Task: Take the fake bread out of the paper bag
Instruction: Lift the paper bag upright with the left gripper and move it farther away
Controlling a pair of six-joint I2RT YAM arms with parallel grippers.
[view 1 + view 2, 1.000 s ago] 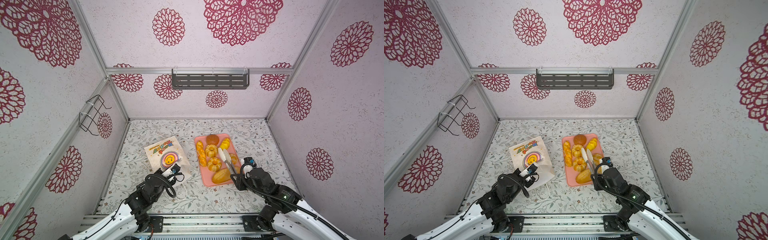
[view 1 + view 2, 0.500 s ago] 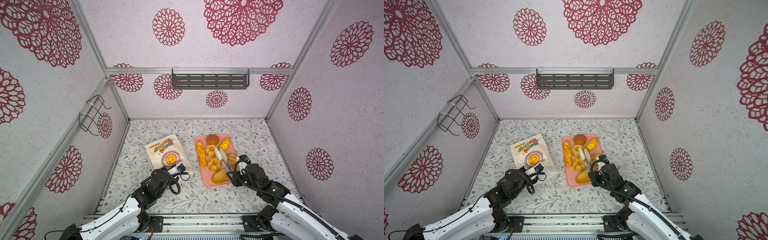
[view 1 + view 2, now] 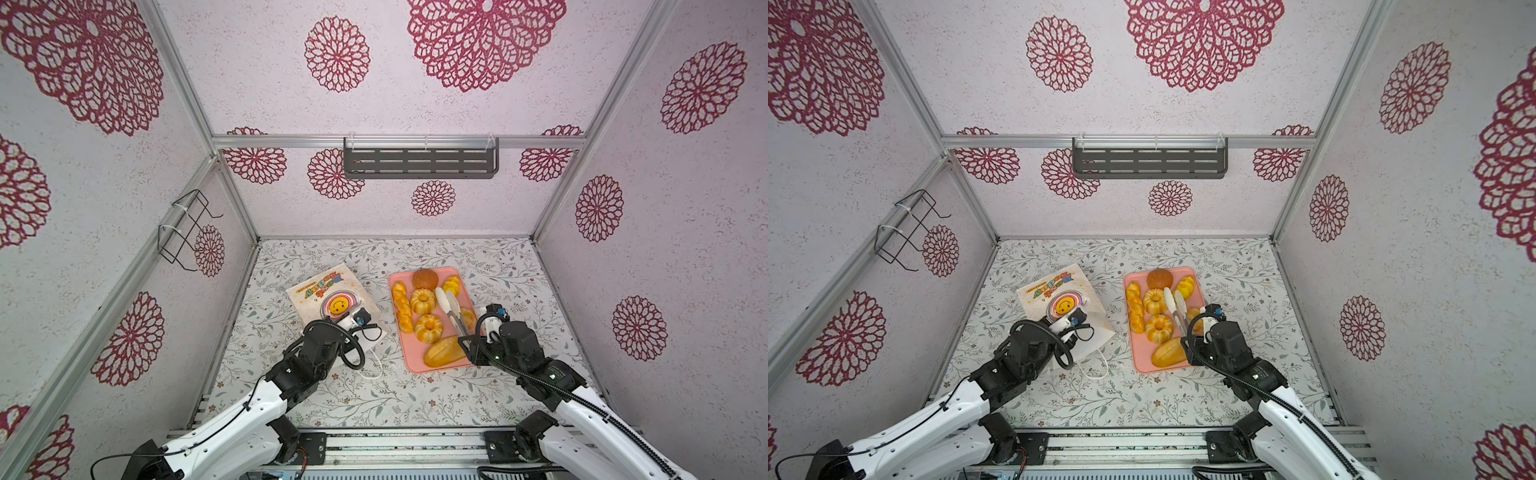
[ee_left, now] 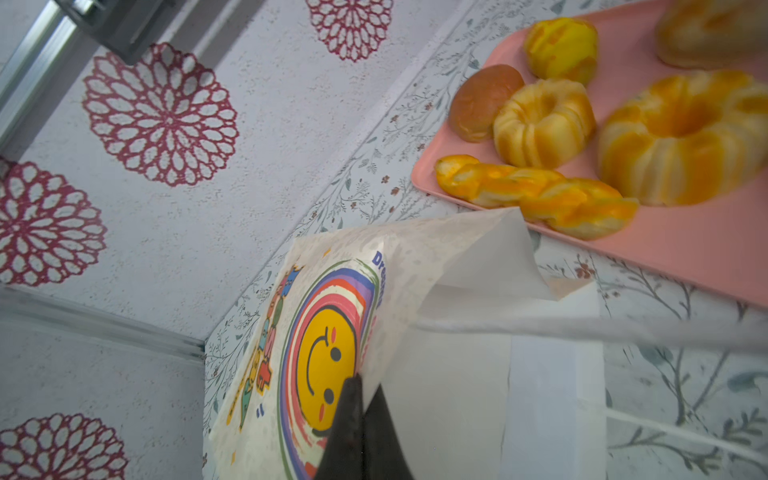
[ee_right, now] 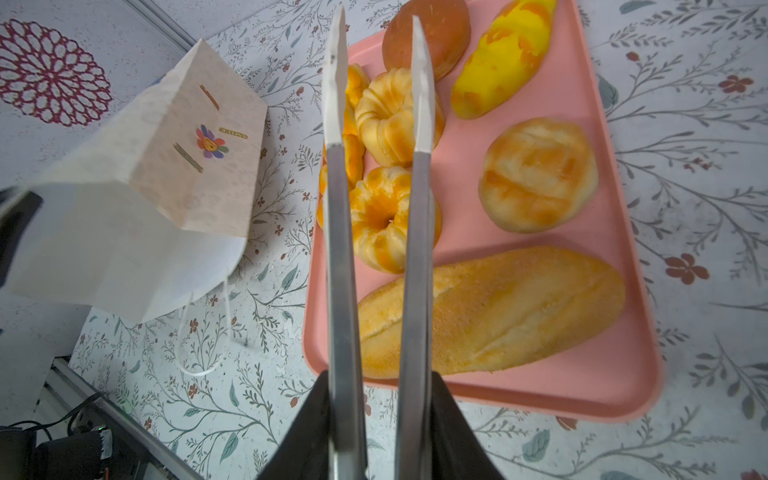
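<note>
In a top view the paper bag [image 3: 322,293] lies at the left, its near mouth hidden under the left arm [image 3: 307,357], while the fake bread [image 3: 423,301] sits on the pink tray [image 3: 411,362]. In the left wrist view, the left gripper [image 4: 360,399] pinches the bag's mouth edge, and the inside is partly seen. In the right wrist view, the right gripper [image 5: 378,388] clamps tongs [image 5: 338,249] that hide part of the bread.

Stereo head: mounted high at the front, pitched steeply down. Both top views cover the whole floral-patterned tabletop [image 3: 415,399], nearly identical. Left wrist: close over the cream paper bag with smiley-face print [image 4: 324,361], facing the flat pink plastic tray [image 4: 685,241]. Right wrist: close above that tray, bag alongside. Both wrist views share tray and bag.
</note>
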